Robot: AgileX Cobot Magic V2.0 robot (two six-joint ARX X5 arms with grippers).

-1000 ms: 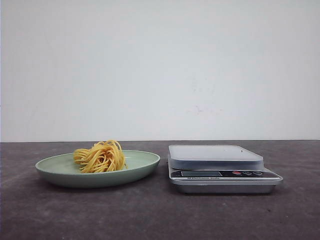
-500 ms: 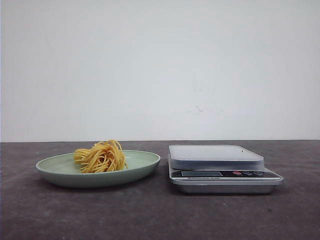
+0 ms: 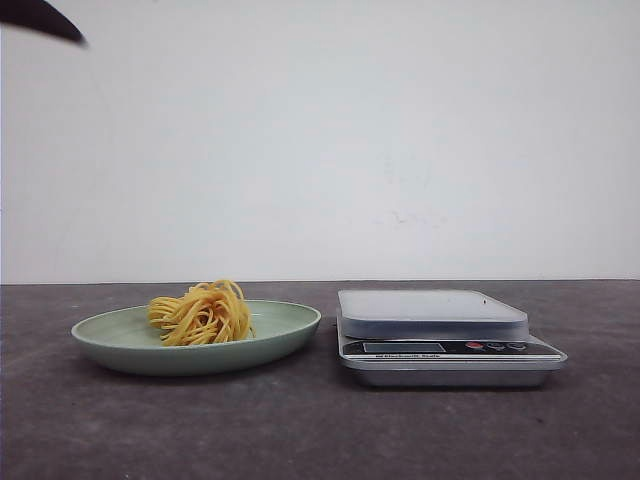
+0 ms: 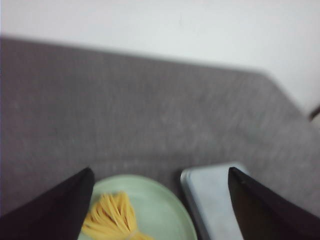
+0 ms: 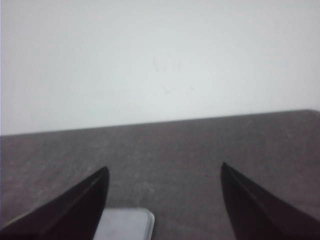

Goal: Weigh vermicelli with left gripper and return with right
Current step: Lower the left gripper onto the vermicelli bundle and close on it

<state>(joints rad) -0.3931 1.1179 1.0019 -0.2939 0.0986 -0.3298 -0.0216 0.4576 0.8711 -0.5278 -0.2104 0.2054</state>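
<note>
Above the plate [image 4: 165, 210], the left gripper [image 4: 160, 200] hangs jaws spread, hiding part of the blurred vermicelli [image 4: 112, 217].

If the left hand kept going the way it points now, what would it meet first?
Probably the pale green plate with the vermicelli, which sit between the open left hand's fingers, the scale beside them; depth is unclear.
</note>
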